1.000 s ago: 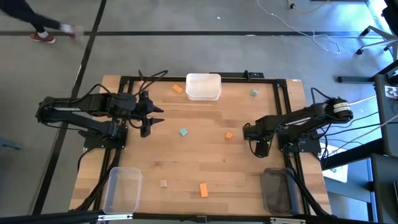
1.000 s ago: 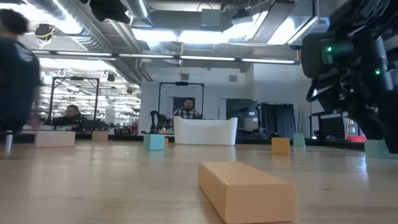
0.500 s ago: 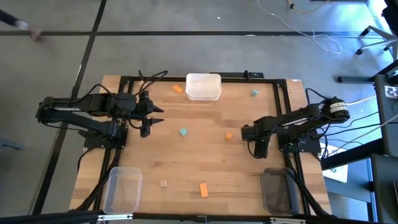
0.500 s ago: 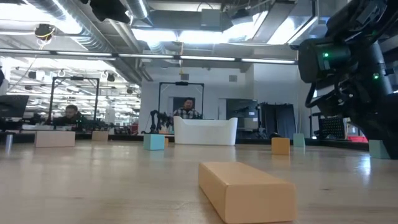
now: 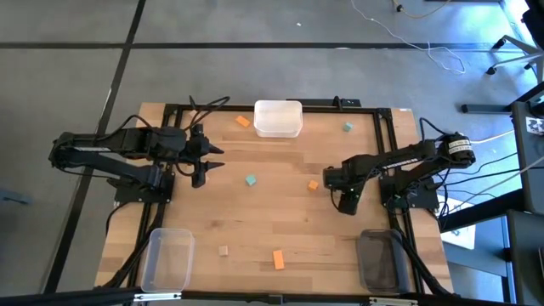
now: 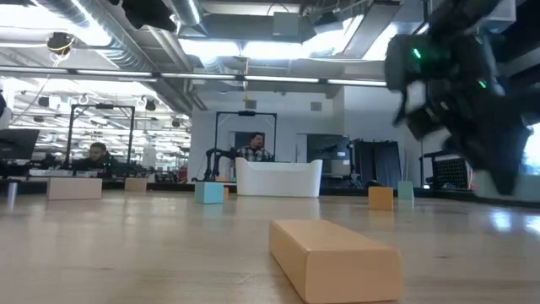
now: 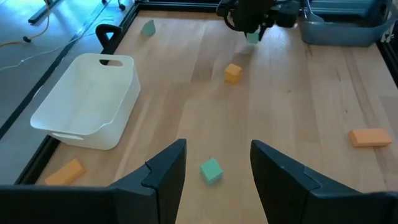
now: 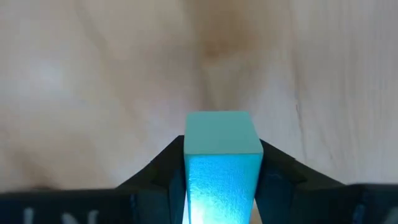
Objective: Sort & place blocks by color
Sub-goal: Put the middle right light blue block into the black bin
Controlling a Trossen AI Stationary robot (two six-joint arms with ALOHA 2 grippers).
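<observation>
Right claw (image 5: 347, 204), right of centre in the high view: clenched on a teal block (image 8: 222, 163), fingers (image 8: 163, 167) pressed to both of its sides, above the bench (image 5: 280, 221).

Left claw (image 5: 211, 158), left of centre: released, holding nothing, jaws apart over bare wood.

Loose blocks, high view:
- teal cube (image 5: 251, 180), centre
- orange cube (image 5: 313, 184), just left of the right claw
- teal cube (image 5: 348, 127), upper right
- orange bar (image 5: 243, 121), beside the white bin (image 5: 278, 118), top centre
- tan cube (image 5: 223, 251) and orange bar (image 5: 278, 259), lower centre

Bins: clear, lower left (image 5: 167, 258); dark grey, lower right (image 5: 381, 260).
</observation>
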